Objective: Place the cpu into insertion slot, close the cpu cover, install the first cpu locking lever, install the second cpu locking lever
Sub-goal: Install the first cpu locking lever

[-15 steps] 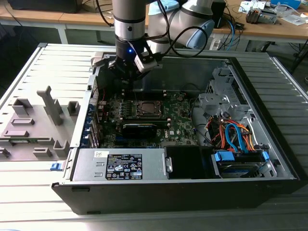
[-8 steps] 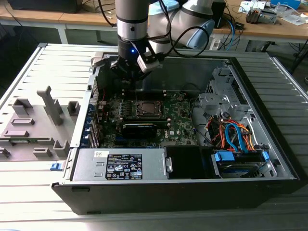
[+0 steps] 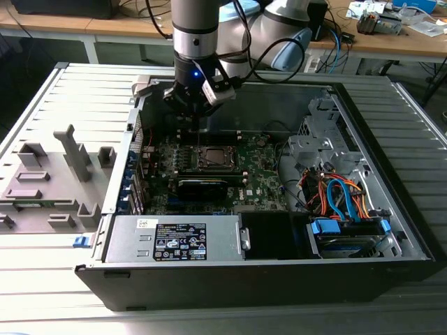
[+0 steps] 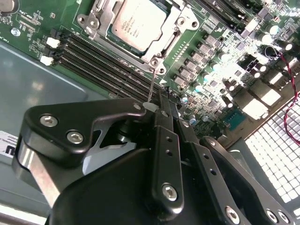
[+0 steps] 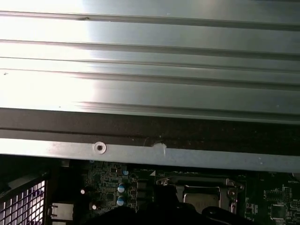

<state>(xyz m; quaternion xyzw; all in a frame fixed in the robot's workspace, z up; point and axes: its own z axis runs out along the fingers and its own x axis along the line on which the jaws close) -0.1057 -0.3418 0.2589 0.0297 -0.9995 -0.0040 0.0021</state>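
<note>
The cpu [image 4: 138, 21] lies flat in the insertion slot [image 3: 214, 158] on the green board, its pale metal top showing through the window of the cpu cover [image 4: 177, 32], which lies down over it. A thin wire locking lever [image 4: 152, 83] rises from the socket's corner up to my fingertips. My gripper [image 4: 164, 104] hangs just above the socket's far edge [image 3: 195, 124], its black fingers [image 4: 161, 123] pressed together on the lever's end. In the first wrist view the socket [image 5: 201, 196] sits low under the case wall.
The open computer case [image 3: 363, 112] lies on a slatted metal table. Black memory slots [image 4: 101, 61] run beside the socket. A power supply [image 3: 174, 241] is at the front, and drive cables [image 3: 342, 195] lie at the exterior view's right. Grey fixtures [image 3: 49, 181] stand at the left.
</note>
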